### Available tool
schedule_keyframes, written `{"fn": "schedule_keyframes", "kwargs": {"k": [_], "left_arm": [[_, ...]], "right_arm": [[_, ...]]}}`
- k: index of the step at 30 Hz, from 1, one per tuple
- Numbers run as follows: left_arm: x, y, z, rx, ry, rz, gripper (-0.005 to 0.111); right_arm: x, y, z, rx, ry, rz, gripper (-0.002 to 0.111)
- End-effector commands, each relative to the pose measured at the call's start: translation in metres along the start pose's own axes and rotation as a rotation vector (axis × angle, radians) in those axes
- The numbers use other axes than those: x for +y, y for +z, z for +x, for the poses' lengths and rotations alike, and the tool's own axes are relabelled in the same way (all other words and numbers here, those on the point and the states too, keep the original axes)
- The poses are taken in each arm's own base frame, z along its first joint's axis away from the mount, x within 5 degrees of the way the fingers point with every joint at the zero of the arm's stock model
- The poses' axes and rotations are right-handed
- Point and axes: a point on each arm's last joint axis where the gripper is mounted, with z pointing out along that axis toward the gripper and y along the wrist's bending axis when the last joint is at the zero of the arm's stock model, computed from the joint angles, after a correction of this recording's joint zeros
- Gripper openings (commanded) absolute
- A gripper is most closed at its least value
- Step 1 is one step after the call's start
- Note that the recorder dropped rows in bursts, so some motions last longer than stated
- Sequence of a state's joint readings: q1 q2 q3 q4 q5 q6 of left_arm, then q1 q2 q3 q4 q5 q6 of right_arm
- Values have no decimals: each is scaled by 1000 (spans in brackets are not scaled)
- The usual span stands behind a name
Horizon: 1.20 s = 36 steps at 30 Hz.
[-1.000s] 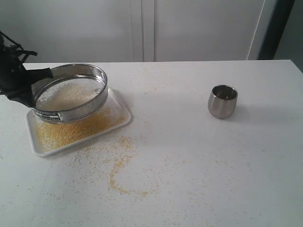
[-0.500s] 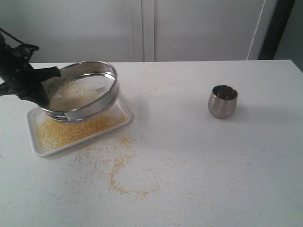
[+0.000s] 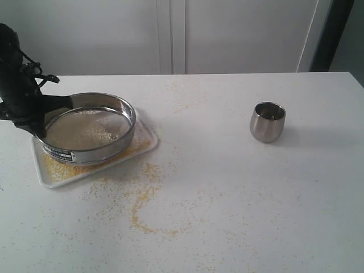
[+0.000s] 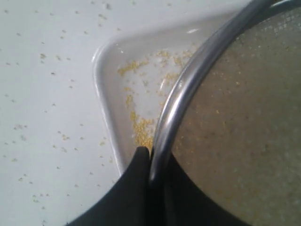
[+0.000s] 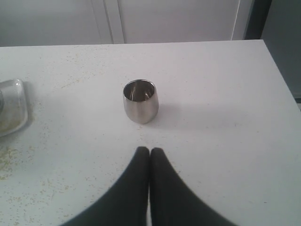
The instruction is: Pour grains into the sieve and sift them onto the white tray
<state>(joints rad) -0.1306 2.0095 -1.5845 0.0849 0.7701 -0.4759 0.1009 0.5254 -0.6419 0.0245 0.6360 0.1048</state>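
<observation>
Your sieve (image 3: 89, 128) sits about level over the white tray (image 3: 149, 140), mouth up and mesh down, so fine meal drops there while the pale grains (image 3: 85, 129) are held back. It's round, with no long axis. Your left claw (image 4: 150, 162) pinches its rim, nearly closed. The right claw (image 5: 149, 155) is closed and empty.
</observation>
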Motion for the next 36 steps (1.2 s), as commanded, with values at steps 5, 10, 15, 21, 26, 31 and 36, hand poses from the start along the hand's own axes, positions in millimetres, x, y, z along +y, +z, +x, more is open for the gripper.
{"fn": "schedule_keyframes", "kwargs": {"k": [5,10,15,21,26,31,36], "left_arm": [[12,-15,-1,50,-63,181,0],[33,-15,-5,36,-141,85,0],[-2,-14,7,1,85,201,0],[53,-11,-1,-10,-228,-52,0],[6,-6,4,-49,27,225,0],[30,-3,1,-34,-129,101,0],[-1,-1,13,-10,1,198,0]], "right_arm": [[-1,0,0,-10,6,4,0],[-1,0,0,-10,6,4,0],[-1,0,0,-10,6,4,0],[-1,0,0,-10,6,4,0],[-1,0,0,-10,6,4,0],[-1,0,0,-10,6,4,0],[-1,0,0,-10,6,4,0]]}}
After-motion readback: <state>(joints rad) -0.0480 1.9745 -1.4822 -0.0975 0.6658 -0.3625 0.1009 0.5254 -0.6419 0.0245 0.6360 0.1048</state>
